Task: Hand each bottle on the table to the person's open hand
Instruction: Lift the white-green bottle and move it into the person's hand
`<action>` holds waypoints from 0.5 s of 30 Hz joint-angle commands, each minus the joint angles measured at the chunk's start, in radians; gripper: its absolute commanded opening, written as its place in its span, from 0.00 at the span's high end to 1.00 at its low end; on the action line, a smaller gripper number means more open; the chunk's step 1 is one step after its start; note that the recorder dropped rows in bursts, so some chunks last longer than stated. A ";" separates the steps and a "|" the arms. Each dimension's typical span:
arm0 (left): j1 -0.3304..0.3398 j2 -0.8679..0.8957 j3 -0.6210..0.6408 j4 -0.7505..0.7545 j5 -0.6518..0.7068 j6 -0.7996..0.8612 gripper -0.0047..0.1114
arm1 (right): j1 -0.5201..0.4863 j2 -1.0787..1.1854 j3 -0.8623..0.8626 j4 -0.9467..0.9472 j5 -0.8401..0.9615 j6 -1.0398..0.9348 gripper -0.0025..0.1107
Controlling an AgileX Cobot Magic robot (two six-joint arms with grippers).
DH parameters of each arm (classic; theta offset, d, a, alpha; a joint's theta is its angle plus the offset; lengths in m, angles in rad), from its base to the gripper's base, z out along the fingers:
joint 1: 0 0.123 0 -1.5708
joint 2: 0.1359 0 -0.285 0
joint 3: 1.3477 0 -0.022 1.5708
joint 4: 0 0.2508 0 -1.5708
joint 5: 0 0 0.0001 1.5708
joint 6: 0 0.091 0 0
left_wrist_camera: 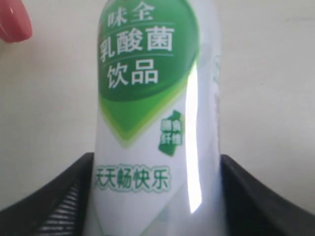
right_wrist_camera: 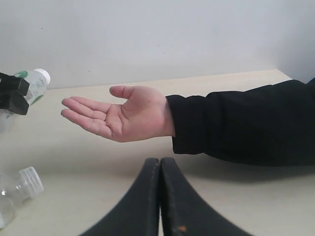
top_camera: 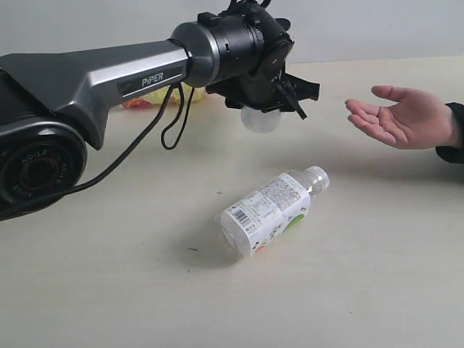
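Note:
My left gripper (top_camera: 274,93) is shut on the cloudy white bottle with the green label (left_wrist_camera: 147,73), holding it above the table (top_camera: 101,290); its rounded base (top_camera: 259,120) shows under the jaws. The black fingers (left_wrist_camera: 47,206) press both sides of the bottle. The person's open hand (top_camera: 406,116) waits palm up to the right, a short gap from the held bottle (right_wrist_camera: 35,83). A white-labelled bottle with a clear cap (top_camera: 272,210) lies on its side mid-table. My right gripper (right_wrist_camera: 160,160) is shut and empty, raised near the hand (right_wrist_camera: 123,115).
Behind my left arm a yellowish bottle (top_camera: 190,93) and a red-labelled one (top_camera: 136,103) are partly hidden. A red cap (left_wrist_camera: 12,22) shows in the left wrist view. The person's black sleeve (right_wrist_camera: 246,123) rests along the table's right side.

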 commanded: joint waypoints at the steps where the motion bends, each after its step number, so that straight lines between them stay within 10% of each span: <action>1: -0.025 -0.048 -0.006 0.014 0.036 0.006 0.96 | 0.003 -0.005 0.005 -0.001 -0.007 -0.003 0.98; 15: -0.237 -0.108 -0.006 0.059 -0.081 -0.180 0.96 | 0.003 -0.005 0.005 -0.001 -0.007 -0.003 0.98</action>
